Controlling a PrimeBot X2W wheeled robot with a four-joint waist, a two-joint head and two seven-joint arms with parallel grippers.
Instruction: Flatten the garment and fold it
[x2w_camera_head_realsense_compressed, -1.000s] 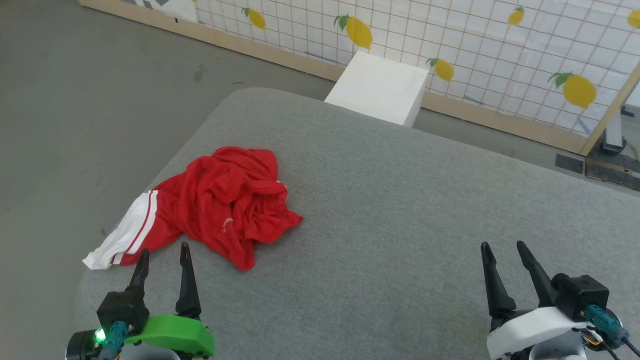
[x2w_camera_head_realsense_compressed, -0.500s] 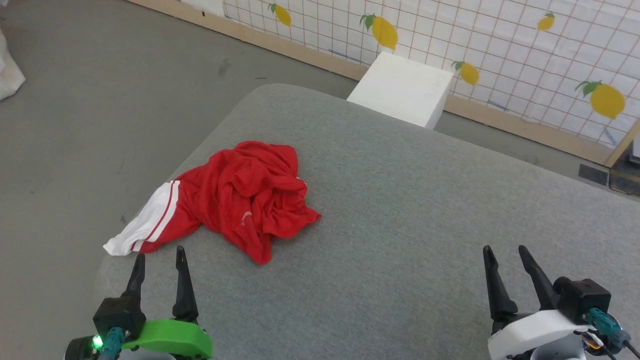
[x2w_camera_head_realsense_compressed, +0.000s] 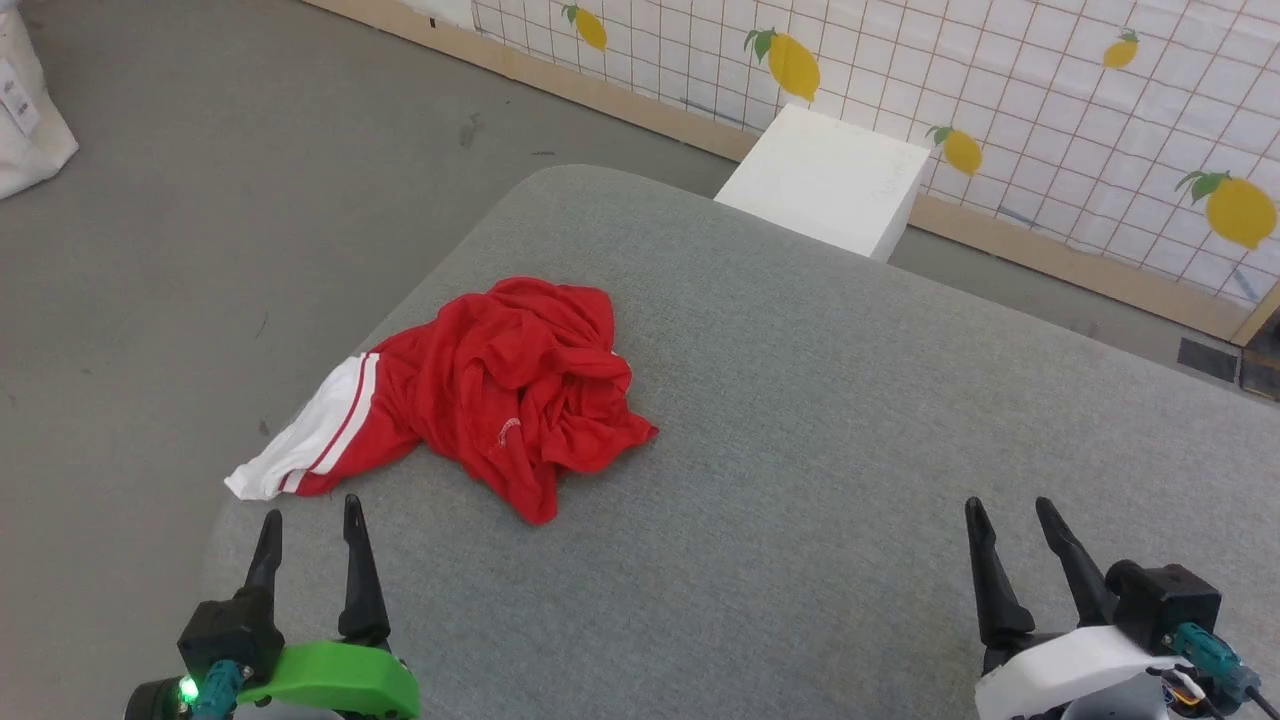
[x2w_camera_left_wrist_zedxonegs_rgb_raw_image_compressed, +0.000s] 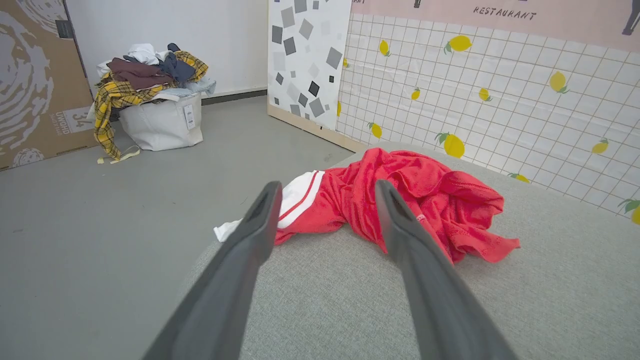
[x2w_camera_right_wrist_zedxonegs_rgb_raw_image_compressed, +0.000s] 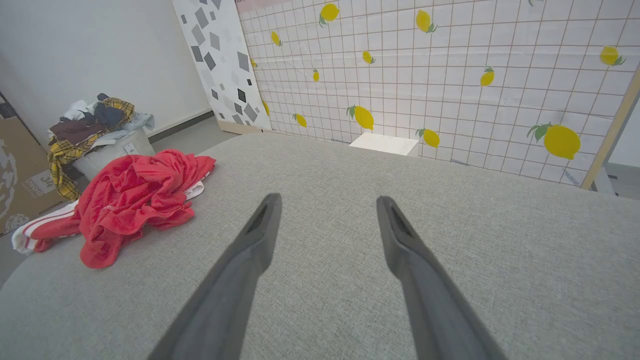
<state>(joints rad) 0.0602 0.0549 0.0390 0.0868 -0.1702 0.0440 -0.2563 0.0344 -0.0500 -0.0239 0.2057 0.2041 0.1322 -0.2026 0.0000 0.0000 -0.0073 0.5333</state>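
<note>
- Left end effector (x2w_camera_head_realsense_compressed: 311, 508): released. Its two long, dark, tapered fingers stand wide apart. They hold nothing and touch nothing, poised over the near left corner of the desk (x2w_camera_head_realsense_compressed: 800, 450). A glossy green shell sits behind the fingers.
- Right end effector (x2w_camera_head_realsense_compressed: 1006, 503): released. Its fingers are equally wide apart and empty, above bare desk surface. The shell behind them is white.
- Desk: covered in matte grey woven fabric with a fine, even texture. The corner and edges are rounded.
- Garment (x2w_camera_head_realsense_compressed: 510, 400): lies on the desk just ahead of the left end effector's fingertips and slightly to their right, apart from them. It is well apart to the left of the right end effector.
- Garment form: a crumpled heap of thin red fabric with many soft folds. One flat white sleeve with red stripes extends left and reaches the desk's left edge.
- White block (x2w_camera_head_realsense_compressed: 825, 180): rectangular, matte and plain. It stands beyond the desk's far edge, ahead and between the two end effectors.
- Floor (x2w_camera_head_realsense_compressed: 200, 200): smooth grey, to the left of the left end effector.
- Wall panel (x2w_camera_head_realsense_compressed: 1050, 90): white grid pattern with printed yellow lemons and a wooden base strip, farther ahead of both end effectors.
- Fabric bin (x2w_camera_left_wrist_zedxonegs_rgb_raw_image_compressed: 160, 125): pale and soft-sided, heaped with mixed clothes including yellow plaid. It stands far ahead-left of the left end effector.
</note>
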